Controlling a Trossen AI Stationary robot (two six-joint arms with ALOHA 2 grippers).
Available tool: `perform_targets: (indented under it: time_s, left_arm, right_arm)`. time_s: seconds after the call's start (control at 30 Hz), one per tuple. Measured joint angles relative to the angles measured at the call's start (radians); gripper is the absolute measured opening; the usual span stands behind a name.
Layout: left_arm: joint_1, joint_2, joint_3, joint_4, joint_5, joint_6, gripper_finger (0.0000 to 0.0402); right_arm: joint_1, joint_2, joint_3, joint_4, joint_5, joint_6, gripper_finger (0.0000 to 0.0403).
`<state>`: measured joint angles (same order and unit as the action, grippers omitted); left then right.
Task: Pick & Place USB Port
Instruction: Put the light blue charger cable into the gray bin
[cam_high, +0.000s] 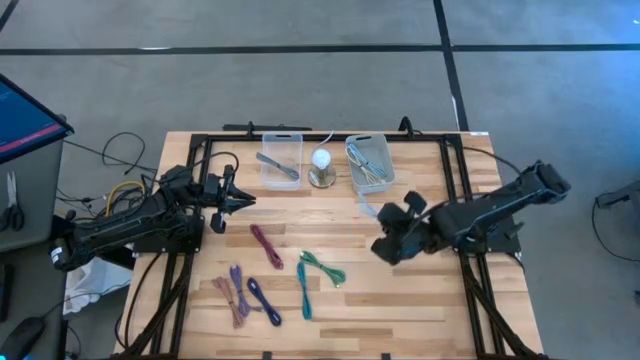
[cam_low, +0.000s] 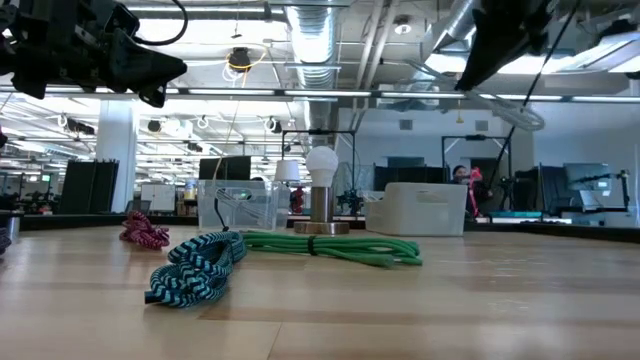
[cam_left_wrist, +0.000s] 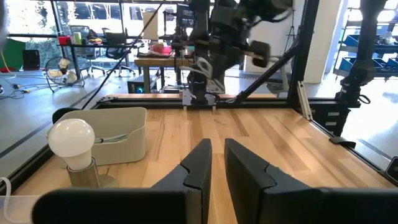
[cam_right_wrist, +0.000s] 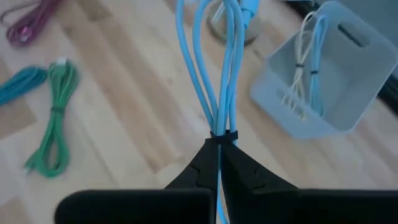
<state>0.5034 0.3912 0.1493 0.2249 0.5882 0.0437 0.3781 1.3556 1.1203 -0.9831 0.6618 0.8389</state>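
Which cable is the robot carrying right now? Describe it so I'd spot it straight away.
Find the pale bin with cables inside, beside the light bulb. In front of it, the right hand pinches a light blue cable, folded and tied. It alone is off the table; the green, teal, pink and purple bundles lie flat.

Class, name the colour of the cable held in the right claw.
Light blue cable, pinched in the right claw; clearest in the right wrist view.

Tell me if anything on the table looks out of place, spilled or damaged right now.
Nothing stands out. The coiled cables lie loose on the wood, among them the green cable and the red cable; both bins stand upright beside the light bulb. The right gripper holds a light blue cable above the table. The left gripper waits near the left bin.
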Motion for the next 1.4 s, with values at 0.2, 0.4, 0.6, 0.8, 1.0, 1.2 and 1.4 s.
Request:
perform_targets:
  time_s: [0.2, 0.4, 0.6, 0.8, 1.0, 1.2, 1.4]
  left_arm:
    - [0.000, 0.000, 0.000, 0.000, 0.000, 0.000, 0.0044]
    - [0.000, 0.000, 0.000, 0.000, 0.000, 0.000, 0.0044]
    - [0.000, 0.000, 0.000, 0.000, 0.000, 0.001, 0.0044]
    - [0.000, 0.000, 0.000, 0.000, 0.000, 0.003, 0.0044]
    - [0.000, 0.000, 0.000, 0.000, 0.000, 0.003, 0.0044]
    - [0.000, 0.000, 0.000, 0.000, 0.000, 0.003, 0.0044]
    - [0.000, 0.000, 0.000, 0.000, 0.000, 0.003, 0.0044]
  right_arm:
    - [-0.072, -0.129, -0.125, 0.144, 0.039, -0.135, 0.0000]
    - [-0.187, -0.243, -0.261, 0.332, 0.036, -0.306, 0.0000]
    - [-0.323, -0.342, -0.394, 0.581, -0.057, -0.473, 0.0000]
    - [-0.482, -0.375, -0.494, 0.742, -0.162, -0.587, 0.0000]
    - [-0.657, -0.374, -0.592, 0.993, -0.325, -0.690, 0.0000]
    - [-0.809, -0.372, -0.653, 1.158, -0.448, -0.718, 0.0000]
    - [-0.900, -0.300, -0.658, 1.213, -0.503, -0.718, 0.0000]
